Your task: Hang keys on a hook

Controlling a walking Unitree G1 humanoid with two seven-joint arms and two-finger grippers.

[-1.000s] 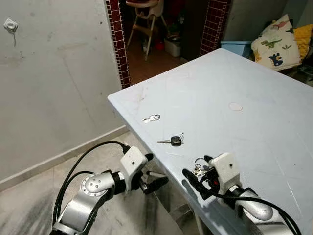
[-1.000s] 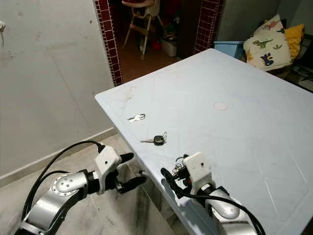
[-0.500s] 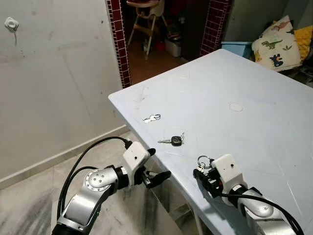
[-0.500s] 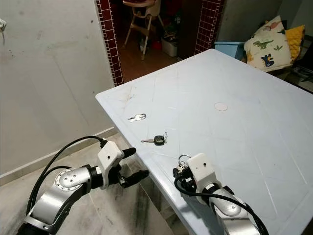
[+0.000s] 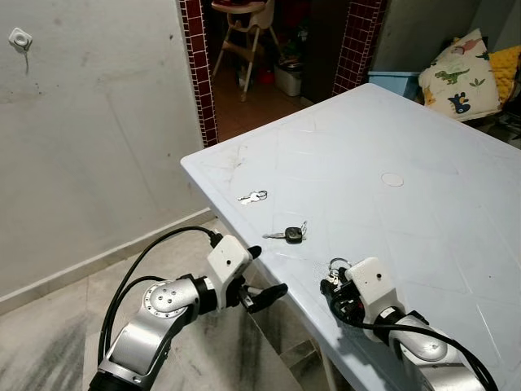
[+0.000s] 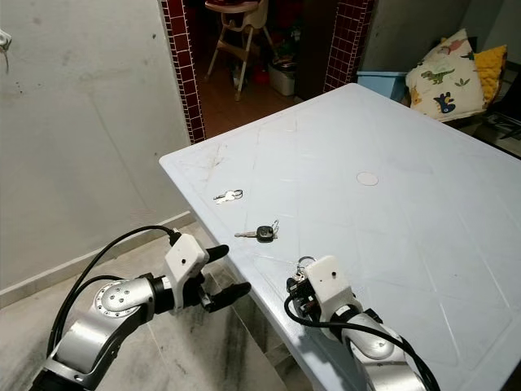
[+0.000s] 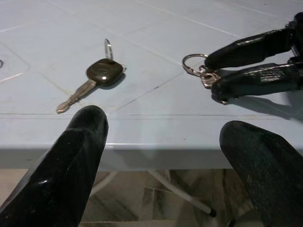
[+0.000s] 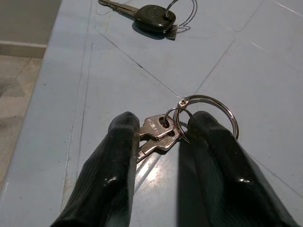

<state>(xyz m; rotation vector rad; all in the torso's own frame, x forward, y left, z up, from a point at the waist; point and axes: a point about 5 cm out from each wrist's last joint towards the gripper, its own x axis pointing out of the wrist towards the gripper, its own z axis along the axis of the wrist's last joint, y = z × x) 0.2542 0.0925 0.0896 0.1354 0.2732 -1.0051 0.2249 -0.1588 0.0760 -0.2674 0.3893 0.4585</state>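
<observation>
Three sets of keys lie on the table (image 5: 423, 204), all near its corner by the doorway. Our right gripper (image 8: 163, 135) is low on the table with its fingers (image 8: 113, 165) open around the nearest bunch (image 8: 158, 135), two small silver keys on a pair of rings (image 8: 208, 111); the keys lie loose between the pads while the larger ring lies partly behind one fingertip. Just beyond that bunch lies a black-headed key (image 5: 291, 235), and farther toward the corner a small silver pair (image 5: 252, 196).

We judge the bunch light, hard and slick: thin metal that can pivot or slide out of a flat pinch, and the loose rings will swing once lifted. The ring is the part that must go over a hook, so a hold on the key blades that leaves the ring hanging free looks best.

Our left gripper (image 5: 256, 281) hangs just off the table edge, a little above the top, fingers spread and holding nothing.

A small white fitting (image 5: 18, 41) sits high on the wall, well apart from the table; we cannot tell whether it is the hook. No containers are in use here.
</observation>
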